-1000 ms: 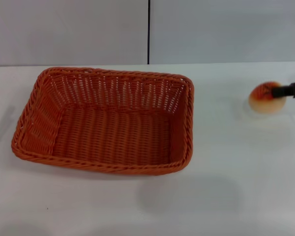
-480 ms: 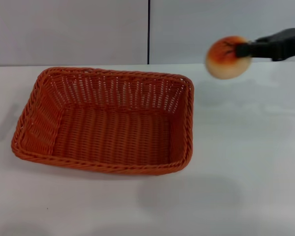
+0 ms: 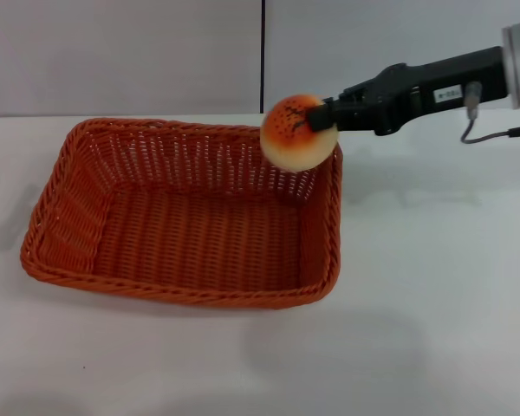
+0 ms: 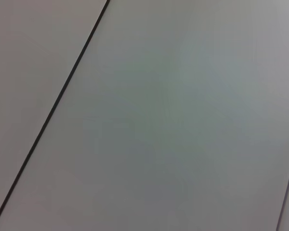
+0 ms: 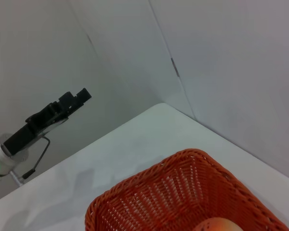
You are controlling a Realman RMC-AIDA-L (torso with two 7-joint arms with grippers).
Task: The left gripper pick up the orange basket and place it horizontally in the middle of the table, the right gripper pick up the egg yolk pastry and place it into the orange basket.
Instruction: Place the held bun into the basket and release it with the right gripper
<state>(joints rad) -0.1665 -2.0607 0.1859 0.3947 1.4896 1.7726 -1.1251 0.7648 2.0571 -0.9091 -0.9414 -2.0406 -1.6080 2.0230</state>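
Orange wicker makes up the basket [image 3: 186, 212], which lies flat with its long side across the middle of the white table [image 3: 416, 286], so the first half of the task is judged done. The pastry [image 3: 298, 132] is held in the air, clamped in the right gripper [image 3: 316, 115], whose black fingers are closed on its far-right edge. It is seen against the far right corner of the basket, at or just past the braided rim; whether it is fully above the inside cannot be told from the head view. In the right wrist view only a sliver of the pastry [image 5: 220, 224] is seen, close above the basket's weave [image 5: 183, 192].

The left gripper [image 5: 70, 103] is raised well clear of the table to the robot's left, and nothing is carried in it; its fingers are too small in that view for their spacing to be read. Only blank wall is shown by the left wrist camera.

The pastry is judged light, soft and crumbly, with a browned top that could flake or dent under a hard squeeze. A gentle pinch across its sides, rather than on its edge as now, is the safer hold. A low release over the basket floor is advisable, since the round shape could roll. The basket looks stiff and light, best taken by the rim.
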